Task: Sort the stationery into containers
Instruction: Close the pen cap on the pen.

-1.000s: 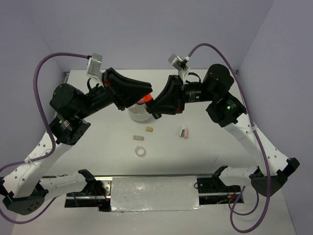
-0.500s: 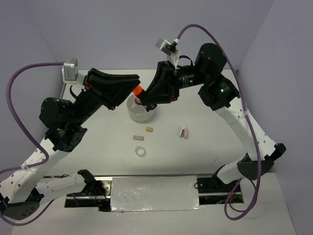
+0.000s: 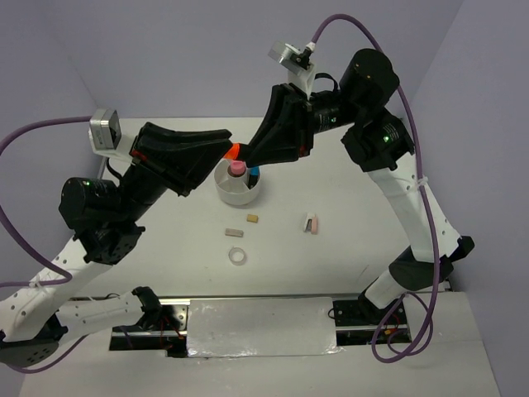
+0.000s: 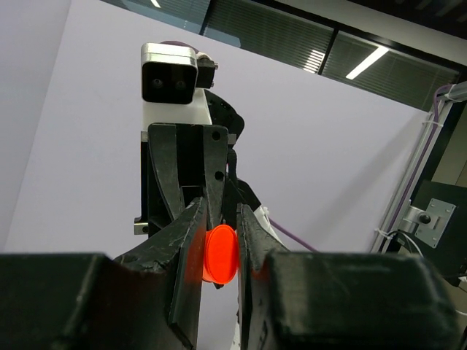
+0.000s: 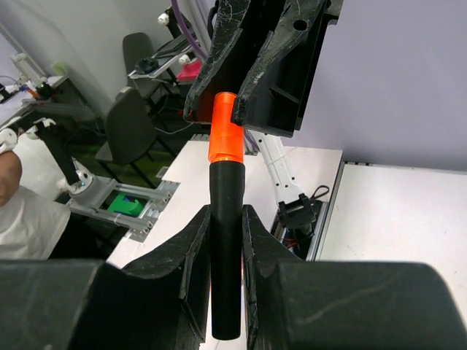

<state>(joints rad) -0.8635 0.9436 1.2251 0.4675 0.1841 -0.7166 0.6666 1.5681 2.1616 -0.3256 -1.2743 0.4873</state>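
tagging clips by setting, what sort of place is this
Probably a robotics lab: the white table sits inside plain lavender walls, the right wrist view shows office chairs and what looks like another arm rig beyond it, and the left wrist view shows ceiling strip lights.

1. A white table (image 3: pixel 355 248) fills the middle of the overhead view.
2. A shiny silver sheet (image 3: pixel 260 327) lies at 6 o'clock on the table's near edge.
3. Pale lavender walls (image 3: pixel 207 58) close the table in from 9 through 12 to 3 o'clock.
4. In the right wrist view, dark office chairs (image 5: pixel 135 124) stand at 10 o'clock.
5. A person in a white shirt (image 5: pixel 25 219) is cut off by the frame at 9 o'clock.
6. A green part (image 5: pixel 124 204) sits on a metal frame at 8 o'clock.
7. In the left wrist view, ceiling light strips (image 4: pixel 372 62) glow at 1 o'clock.
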